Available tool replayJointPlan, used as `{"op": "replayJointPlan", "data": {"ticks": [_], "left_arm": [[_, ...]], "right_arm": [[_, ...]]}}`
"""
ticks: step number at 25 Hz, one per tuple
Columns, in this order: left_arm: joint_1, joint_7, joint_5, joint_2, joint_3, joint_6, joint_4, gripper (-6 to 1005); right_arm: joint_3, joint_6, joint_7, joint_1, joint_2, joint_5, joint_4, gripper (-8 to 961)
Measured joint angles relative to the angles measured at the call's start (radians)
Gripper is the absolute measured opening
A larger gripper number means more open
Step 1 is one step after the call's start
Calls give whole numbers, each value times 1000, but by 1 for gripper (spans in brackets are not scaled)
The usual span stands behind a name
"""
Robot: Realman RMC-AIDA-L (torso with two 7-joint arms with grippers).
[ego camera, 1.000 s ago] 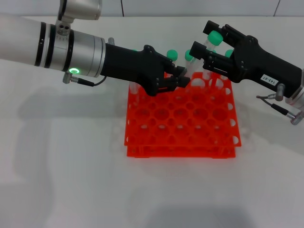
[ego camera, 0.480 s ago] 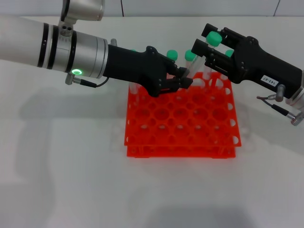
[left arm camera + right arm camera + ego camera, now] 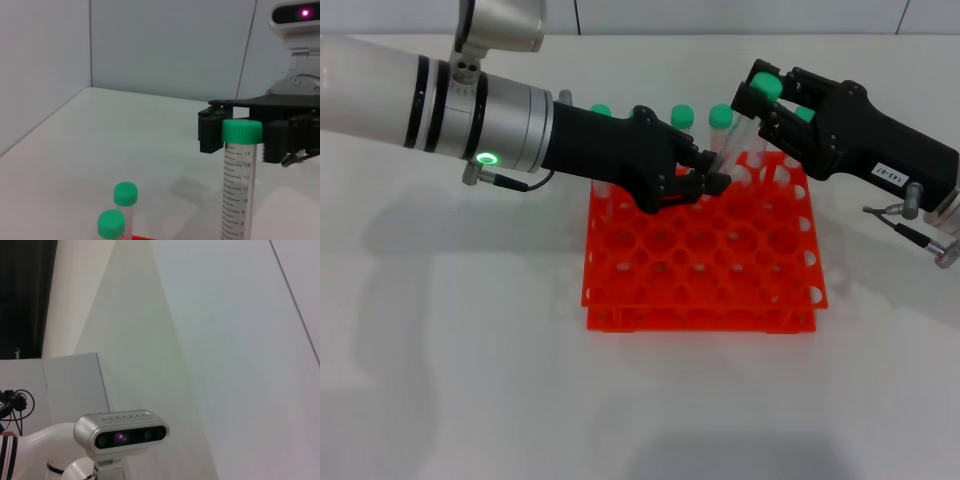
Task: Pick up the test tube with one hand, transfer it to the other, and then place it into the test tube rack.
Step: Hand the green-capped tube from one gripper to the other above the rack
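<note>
A white table (image 3: 470, 380) lies under pale wall panels. On it sits the orange-red test tube rack (image 3: 700, 255), with bare tabletop open on every side. The left gripper (image 3: 712, 172), over the rack's far rows, is clenched on the test tube (image 3: 722, 135), tilted, green cap up. The right gripper (image 3: 752, 92), at the rack's far right corner, is closing on the tube. Other green-capped tubes (image 3: 682, 117) stand along the far row.

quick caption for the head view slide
Left gripper holds a test tube over the orange rack; right gripper closes on it.
</note>
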State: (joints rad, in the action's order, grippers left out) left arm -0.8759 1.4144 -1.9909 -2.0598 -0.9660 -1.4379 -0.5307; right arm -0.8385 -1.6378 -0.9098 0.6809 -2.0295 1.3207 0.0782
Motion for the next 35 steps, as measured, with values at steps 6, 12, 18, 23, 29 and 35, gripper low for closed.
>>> {"op": "replayJointPlan", "data": {"ticks": [6, 12, 18, 23, 29, 35], "left_arm": [[1, 0, 0, -2, -3, -2, -2, 233], [6, 1, 0, -3, -3, -4, -7, 238], [11, 49, -2, -3, -4, -7, -37, 243], [40, 106, -1, -11, -4, -9, -103, 269], [69, 165, -2, -17, -30, -37, -175, 404], [120, 266, -4, -15, -44, -107, -324, 575]], "right_arm": [[-2, 2, 0, 2, 0, 0, 1, 291], [2, 4, 0, 1, 0, 1, 2, 266], [7, 5, -3, 0, 0, -2, 9, 257], [7, 6, -6, -1, 0, -1, 10, 257], [7, 3, -9, -1, 0, 0, 12, 257], [7, -1, -10, -1, 5, -3, 14, 257]]}}
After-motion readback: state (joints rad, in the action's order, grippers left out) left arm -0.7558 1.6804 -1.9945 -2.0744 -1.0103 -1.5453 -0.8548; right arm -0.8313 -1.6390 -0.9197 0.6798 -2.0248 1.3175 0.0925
